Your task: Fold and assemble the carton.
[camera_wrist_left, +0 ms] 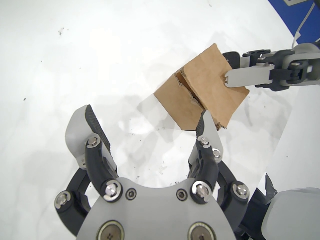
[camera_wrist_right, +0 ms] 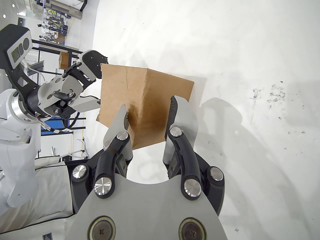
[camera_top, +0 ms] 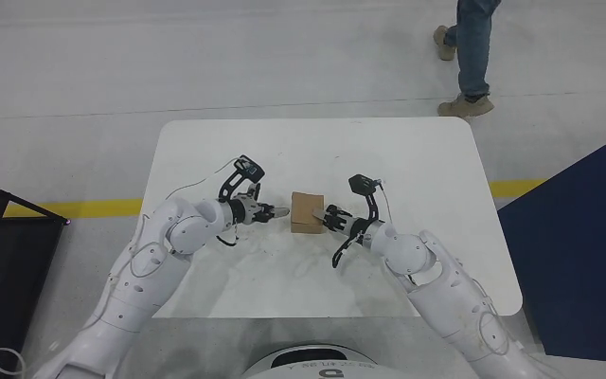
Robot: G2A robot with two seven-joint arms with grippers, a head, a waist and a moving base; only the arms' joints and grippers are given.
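Though between grippers (camera_top: pixel 280 212) (camera_top: pixel 320 217) (two), one carton (camera_top: pixel 305 207)

Carton (camera_top: pixel 307 212) on table (camera_top: pixel 407 161), about midway between the left and right edges and between the front and back edges. Left gripper (camera_top: pixel 282 211) over the table just beside the carton's left side, fingers spread toward it. Right gripper (camera_top: pixel 319 217) at the carton's right side: that end sits between its 2 fingers, 1 lying on the top face.
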